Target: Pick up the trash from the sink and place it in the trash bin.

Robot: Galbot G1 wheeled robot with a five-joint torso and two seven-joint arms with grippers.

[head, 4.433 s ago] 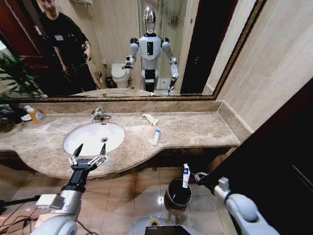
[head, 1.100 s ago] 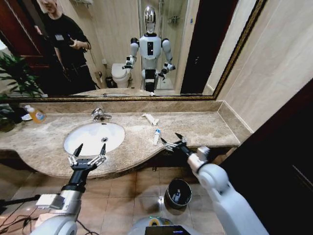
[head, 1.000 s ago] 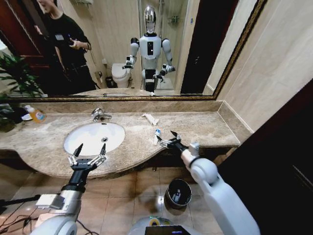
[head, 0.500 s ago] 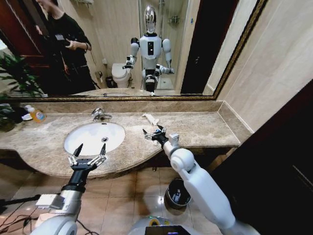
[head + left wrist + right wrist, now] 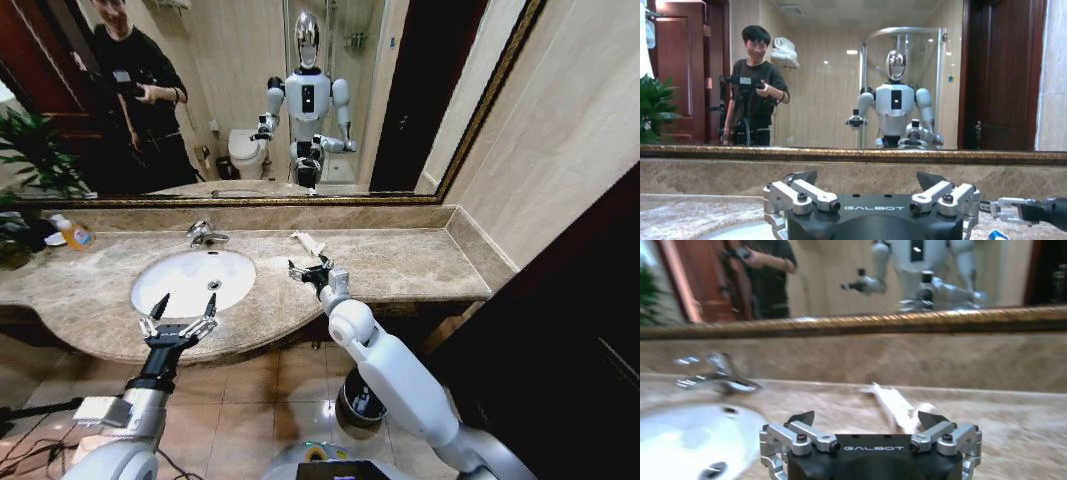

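My right gripper stands open low over the marble countertop, just right of the white sink. Its wrist covers the spot below it. A white packet lies a little behind it, toward the mirror; in the right wrist view the packet lies ahead between the open fingers of the right gripper. My left gripper hangs open at the counter's front edge before the basin, and shows open in its wrist view. The trash bin stands on the floor, partly hidden behind my right arm.
A chrome tap stands behind the basin. An orange soap bottle and a plant sit at the far left. A mirror runs along the back wall, and a dark door panel closes the right side.
My right arm rose from over the bin, where it held a blue-capped tube, and swung left across the counter. It now stands open beside the basin. The left arm has not moved.
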